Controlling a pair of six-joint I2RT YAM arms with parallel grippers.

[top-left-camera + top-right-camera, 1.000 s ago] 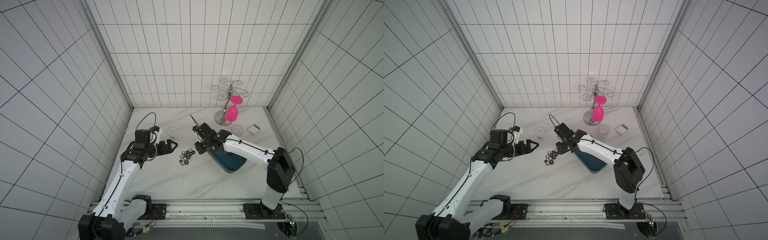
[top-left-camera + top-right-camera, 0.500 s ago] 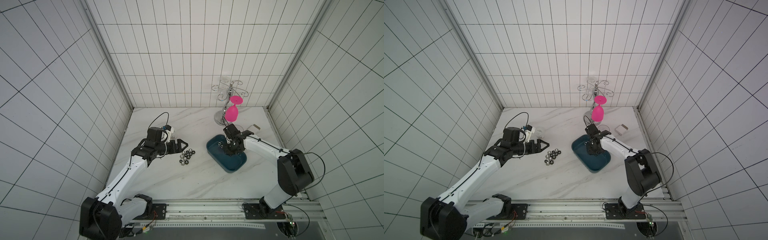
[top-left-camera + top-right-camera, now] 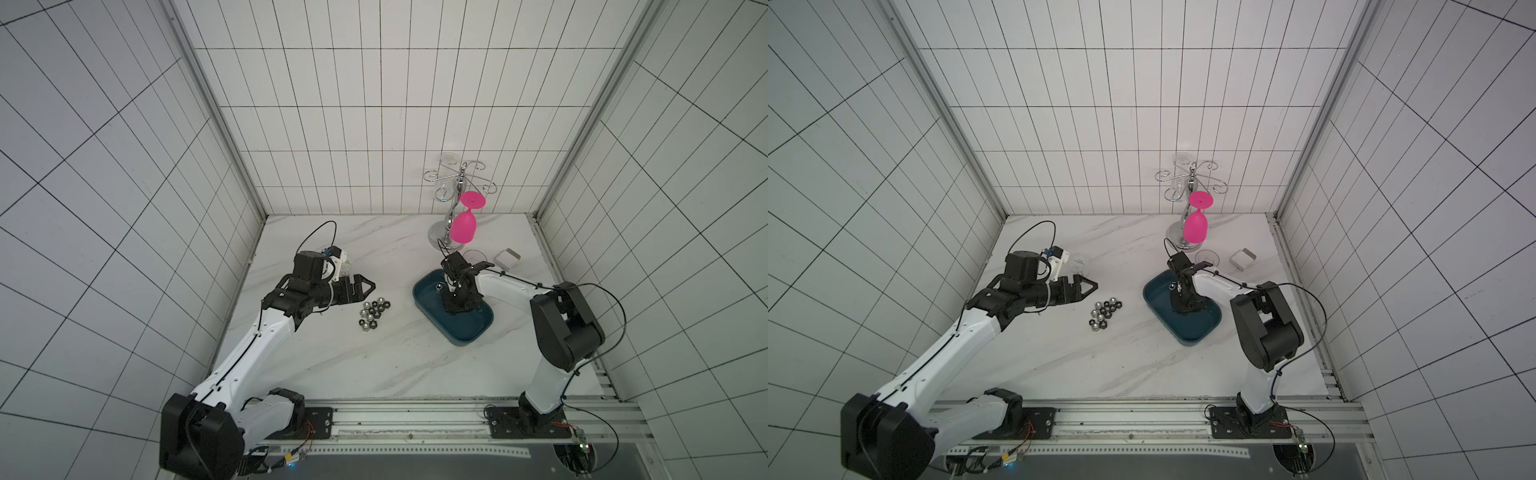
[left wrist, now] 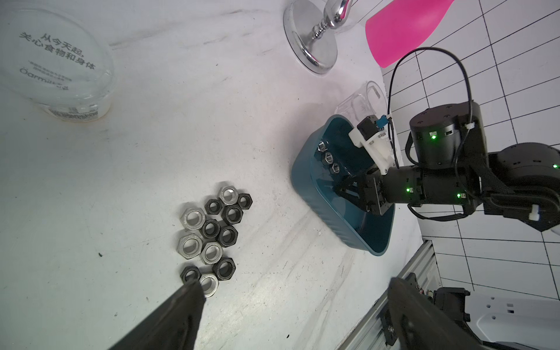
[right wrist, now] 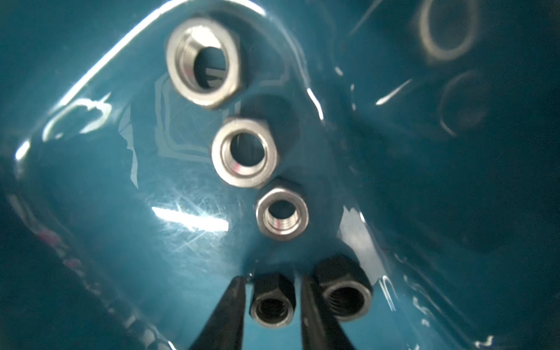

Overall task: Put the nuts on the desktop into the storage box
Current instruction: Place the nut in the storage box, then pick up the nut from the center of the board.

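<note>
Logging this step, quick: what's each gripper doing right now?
Left gripper: open, empty, by the nuts on the desktop.
Right gripper: slightly open, black nut loose between its fingers in the storage box.

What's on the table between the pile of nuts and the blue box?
Nothing. Only bare desktop lies between the nuts and the storage box, as both top views show.

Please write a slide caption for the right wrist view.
Right gripper straddling a black nut on the storage box floor, beside three silver nuts and another black nut.
</note>
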